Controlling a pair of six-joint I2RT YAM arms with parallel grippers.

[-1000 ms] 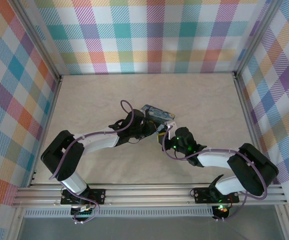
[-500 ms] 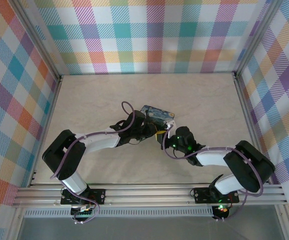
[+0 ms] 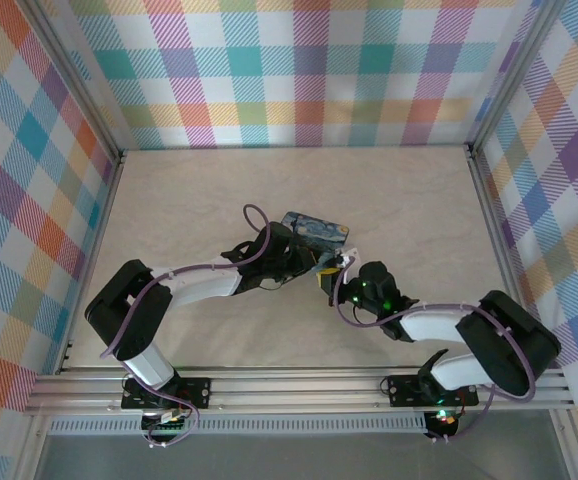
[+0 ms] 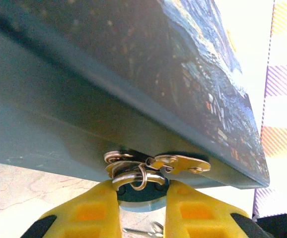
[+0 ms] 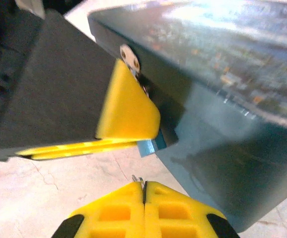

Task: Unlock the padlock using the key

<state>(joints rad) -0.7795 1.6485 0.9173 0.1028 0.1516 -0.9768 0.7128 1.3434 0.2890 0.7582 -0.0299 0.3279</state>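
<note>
Left wrist view: the left gripper (image 4: pixel 141 192) has its yellow fingers closed on either side of the padlock (image 4: pixel 142 202). The lock's bluish body sits pinched between the pads. Its silvery shackle and a tangle of rings hang from the hasp (image 4: pixel 180 162) on the side wall of the night-sky tin (image 4: pixel 133 64). The fingers cut off the lower part of the lock.

From the right wrist, the right gripper (image 5: pixel 143 192) is pressed fully together just near of the lock. Only the thin metal blade of the key (image 5: pixel 139 180) pokes out between its tips.

From above, both wrists crowd the tin's near edge at the middle of the table (image 3: pixel 199 190). They cover lock and key, which are too small to make out there.
</note>
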